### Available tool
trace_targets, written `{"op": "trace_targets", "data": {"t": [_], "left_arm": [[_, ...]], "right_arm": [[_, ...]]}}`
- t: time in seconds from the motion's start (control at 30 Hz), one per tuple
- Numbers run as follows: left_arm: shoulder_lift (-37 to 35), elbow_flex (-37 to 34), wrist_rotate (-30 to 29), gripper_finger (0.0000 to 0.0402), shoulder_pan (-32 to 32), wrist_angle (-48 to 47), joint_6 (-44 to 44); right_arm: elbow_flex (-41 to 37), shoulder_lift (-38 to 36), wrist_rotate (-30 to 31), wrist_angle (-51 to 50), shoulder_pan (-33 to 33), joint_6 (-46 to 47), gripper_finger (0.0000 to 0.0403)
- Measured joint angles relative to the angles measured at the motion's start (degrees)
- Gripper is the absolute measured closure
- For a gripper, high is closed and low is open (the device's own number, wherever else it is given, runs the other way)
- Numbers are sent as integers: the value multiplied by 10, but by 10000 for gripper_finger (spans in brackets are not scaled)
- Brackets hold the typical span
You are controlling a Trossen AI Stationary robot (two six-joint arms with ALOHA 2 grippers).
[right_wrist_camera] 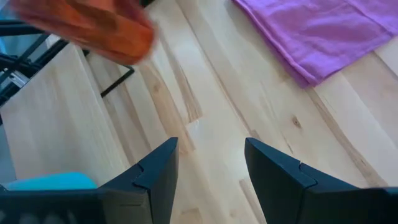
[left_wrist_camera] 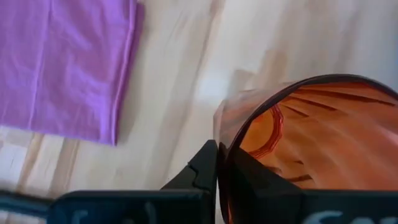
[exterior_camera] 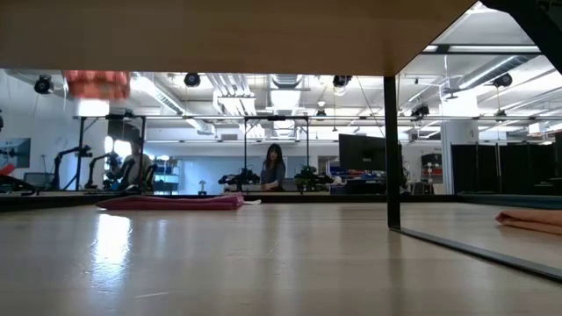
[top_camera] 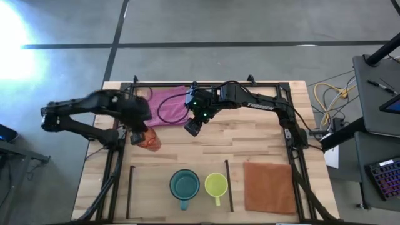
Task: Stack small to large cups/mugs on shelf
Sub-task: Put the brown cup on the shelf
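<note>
I've got the left gripper (top_camera: 139,139) clamped on the red cup (top_camera: 149,140), right gripper (top_camera: 192,128) part open and empty; teal mug (top_camera: 184,185) and yellow mug (top_camera: 216,184) sit unstacked on the shelf (top_camera: 150,187).

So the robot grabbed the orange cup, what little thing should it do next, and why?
Probably carry it toward the shelf. The left gripper is pinched shut on the rim of the red-orange cup, which sits away from the marked patch. There, the teal mug and yellow mug stand side by side. The right gripper waits open, empty.
</note>
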Motion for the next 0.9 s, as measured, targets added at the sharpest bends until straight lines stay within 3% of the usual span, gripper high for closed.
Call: {"op": "trace_targets", "data": {"t": [0.2,0.33,0.53,0.73,0.9], "left_arm": [[36,192,-2,401,-77,-106,-115],[69,258,-7,401,-149,-105,-193],[136,260,-46,401,-269,-105,-264],[189,260,-71,401,-329,-105,-330],[221,266,-85,401,-383,-105,-413]], "right_arm": [[0,-4,0,-2,0,-6,225],[0,-4,0,-11,1,-7,225],[0,-11,0,-28,16,-9,225],[0,-29,6,-45,41,-3,225],[0,-48,50,-72,70,6,225]]}}
